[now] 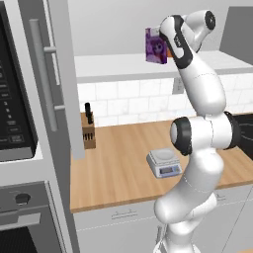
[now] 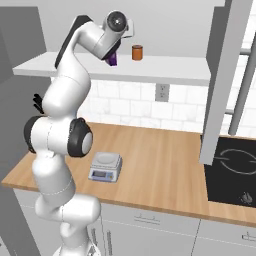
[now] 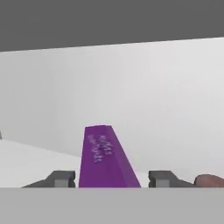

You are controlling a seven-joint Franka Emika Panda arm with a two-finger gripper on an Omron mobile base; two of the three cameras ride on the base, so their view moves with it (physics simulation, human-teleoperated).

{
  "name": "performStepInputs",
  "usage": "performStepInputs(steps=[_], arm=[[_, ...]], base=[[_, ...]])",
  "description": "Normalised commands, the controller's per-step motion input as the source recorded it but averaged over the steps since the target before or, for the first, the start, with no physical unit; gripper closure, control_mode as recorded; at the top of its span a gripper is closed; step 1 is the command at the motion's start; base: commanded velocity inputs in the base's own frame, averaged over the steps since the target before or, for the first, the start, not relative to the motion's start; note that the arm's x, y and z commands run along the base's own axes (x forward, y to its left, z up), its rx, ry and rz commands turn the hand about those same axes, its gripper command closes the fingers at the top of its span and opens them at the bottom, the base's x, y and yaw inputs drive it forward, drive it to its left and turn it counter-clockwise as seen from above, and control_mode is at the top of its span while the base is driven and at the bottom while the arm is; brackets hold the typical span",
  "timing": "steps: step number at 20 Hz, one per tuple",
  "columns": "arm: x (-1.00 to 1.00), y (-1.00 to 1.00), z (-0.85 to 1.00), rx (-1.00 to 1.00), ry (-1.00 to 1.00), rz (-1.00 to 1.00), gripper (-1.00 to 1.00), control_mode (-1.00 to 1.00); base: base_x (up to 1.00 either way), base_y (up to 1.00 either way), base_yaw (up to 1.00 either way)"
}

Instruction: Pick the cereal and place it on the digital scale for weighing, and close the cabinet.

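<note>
Purple and narrow, the cereal [image 3: 105, 157] is standing upright on the white shelf [image 1: 118, 64] of the open cabinet [image 2: 222, 80], and I am looking along its thin top edge, which is running straight away from my hand toward the pale back wall; its long axis is pointing up and its broad faces are turned toward my two fingers. My gripper [image 3: 113, 178] is reaching in at the box's height with one fingertip [image 3: 61, 178] on either side of it, and a sliver of white is showing between each tip and the purple sides, so I cannot tell whether I am gripping the box or not. In the left base view the front face is showing a pale cartoon figure. Pale lettering is running along the top edge, too blurred for me to read. Just beyond my right finger in the hand view an orange-brown jar [image 2: 137, 52] is sitting on the same shelf, near the box but apart from it. Well below my hand, the digital scale [image 1: 164, 163] is resting on the wooden counter [image 1: 113, 173], its display panel facing the counter's front edge, with a knife block [image 1: 88, 131] standing further off against the tiled wall.
</note>
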Motion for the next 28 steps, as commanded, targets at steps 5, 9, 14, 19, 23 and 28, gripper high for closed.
performStepInputs(steps=[5,9,14,19,23,28], arm=[[0.00,0.18,-0.26,-0.02,-0.01,0.00,1.00,-1.00],[-0.23,0.03,-0.16,0.00,-0.14,0.00,1.00,-1.00],[-0.50,0.02,0.04,0.10,-0.36,0.00,1.00,-1.00],[-0.71,0.13,0.00,0.15,-0.35,0.00,1.00,-1.00],[-0.87,0.14,0.06,0.10,-0.26,0.00,1.00,-1.00],[-0.96,-0.02,0.36,-0.01,0.05,0.00,1.00,-1.00]], base=[[0.00,0.00,0.00],[0.00,0.00,0.00],[0.00,0.00,0.00],[0.00,0.00,0.00],[0.00,0.00,0.00],[0.00,0.00,0.00]])
